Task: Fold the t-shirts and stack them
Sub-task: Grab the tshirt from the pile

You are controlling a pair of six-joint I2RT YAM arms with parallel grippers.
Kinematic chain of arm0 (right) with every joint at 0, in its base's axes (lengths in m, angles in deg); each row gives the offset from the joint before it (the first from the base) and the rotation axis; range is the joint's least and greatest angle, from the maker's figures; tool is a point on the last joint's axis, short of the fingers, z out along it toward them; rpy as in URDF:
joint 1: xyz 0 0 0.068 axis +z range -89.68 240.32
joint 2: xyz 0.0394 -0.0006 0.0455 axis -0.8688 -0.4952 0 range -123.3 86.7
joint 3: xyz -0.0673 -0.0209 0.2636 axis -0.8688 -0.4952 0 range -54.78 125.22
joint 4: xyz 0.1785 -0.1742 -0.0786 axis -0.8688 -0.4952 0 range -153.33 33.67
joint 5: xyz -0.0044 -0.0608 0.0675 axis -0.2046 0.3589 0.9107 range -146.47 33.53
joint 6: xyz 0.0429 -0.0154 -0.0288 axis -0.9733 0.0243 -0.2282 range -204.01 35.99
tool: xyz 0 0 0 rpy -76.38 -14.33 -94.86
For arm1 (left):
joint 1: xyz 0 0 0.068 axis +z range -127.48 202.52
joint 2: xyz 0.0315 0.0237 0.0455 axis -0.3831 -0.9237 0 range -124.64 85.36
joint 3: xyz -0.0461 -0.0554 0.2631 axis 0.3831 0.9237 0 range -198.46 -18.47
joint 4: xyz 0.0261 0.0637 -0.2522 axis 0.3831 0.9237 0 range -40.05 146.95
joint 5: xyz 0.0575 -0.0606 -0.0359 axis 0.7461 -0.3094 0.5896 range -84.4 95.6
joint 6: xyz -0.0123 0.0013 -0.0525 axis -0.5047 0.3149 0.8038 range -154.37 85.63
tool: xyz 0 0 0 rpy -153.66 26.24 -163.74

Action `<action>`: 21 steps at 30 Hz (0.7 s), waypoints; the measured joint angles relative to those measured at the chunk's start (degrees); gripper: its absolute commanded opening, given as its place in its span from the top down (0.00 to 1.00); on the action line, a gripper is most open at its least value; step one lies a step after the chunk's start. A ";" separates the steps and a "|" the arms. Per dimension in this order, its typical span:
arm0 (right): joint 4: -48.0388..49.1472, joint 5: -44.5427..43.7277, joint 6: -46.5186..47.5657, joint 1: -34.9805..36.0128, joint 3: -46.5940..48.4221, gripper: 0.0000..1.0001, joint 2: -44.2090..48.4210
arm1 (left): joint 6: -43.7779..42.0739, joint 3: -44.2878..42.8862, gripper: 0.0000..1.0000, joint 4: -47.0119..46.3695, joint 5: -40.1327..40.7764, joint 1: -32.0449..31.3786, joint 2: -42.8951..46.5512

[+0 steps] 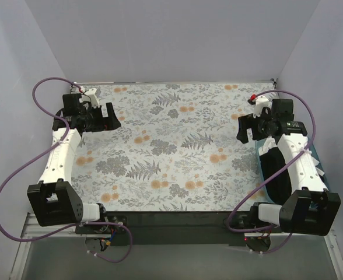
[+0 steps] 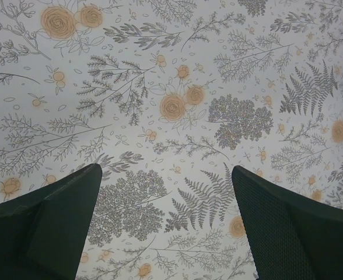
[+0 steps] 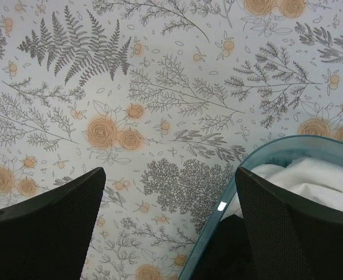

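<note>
**First tee to fetch from the tub**

Hovering over the sheet [image 1: 171, 146] with left fingers [image 2: 55, 227] and right fingers [image 3: 49, 227] both spread wide and holding nothing. Left fingers out at the far left corner; right fingers at the right edge, just beside the tub [image 3: 265, 149]. In that tub, bunched up: a white tee [image 3: 311, 181] on top and dark cloth [image 3: 215, 259] lower down, probably the black tee. Nothing laid out, folded or stacked as yet, so judged to be the very start.

To do the pick well:

- Swing the right fingers over the tub rim before dropping, not through it.
- Pinch a single layer of the white tee, near a hem or shoulder if findable, so as not to drag the dark cloth along.
- Lift straight up until clear of the wall, then carry to the middle of the sheet.
- Bring the left fingers in to catch a second corner, and spread flat before any fold.
- Watch for snagging on the rim and for a wad of cloth jamming the grip.
</note>
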 measured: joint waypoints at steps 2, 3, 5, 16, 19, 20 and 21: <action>-1.44 0.31 0.22 0.00 1.99 0.02 -0.98 | -0.02 -0.39 0.06 0.37 -0.07 0.00 -0.04; -2.43 0.44 0.48 0.00 3.56 0.02 -1.77 | -0.07 -0.94 0.06 1.05 -0.31 0.00 -0.24; -4.04 0.59 0.94 0.00 6.43 0.02 -3.19 | -0.17 -2.36 0.06 2.21 -1.22 0.00 -0.90; -16.83 -0.02 6.58 -6.43 17.22 0.02 -8.04 | -0.33 -8.52 0.06 5.84 -8.35 0.00 -2.32; -20.17 -0.09 9.73 -13.55 18.73 0.02 -8.74 | -0.72 -8.70 0.06 6.60 -9.55 0.00 -2.58; -21.55 -0.37 10.58 -15.54 18.64 0.02 -8.79 | -0.90 -8.70 0.06 6.97 -9.97 0.00 -2.73; -22.43 -0.72 11.37 -17.00 18.36 0.02 -8.76 | -1.01 -8.70 0.06 7.23 -10.38 0.00 -2.93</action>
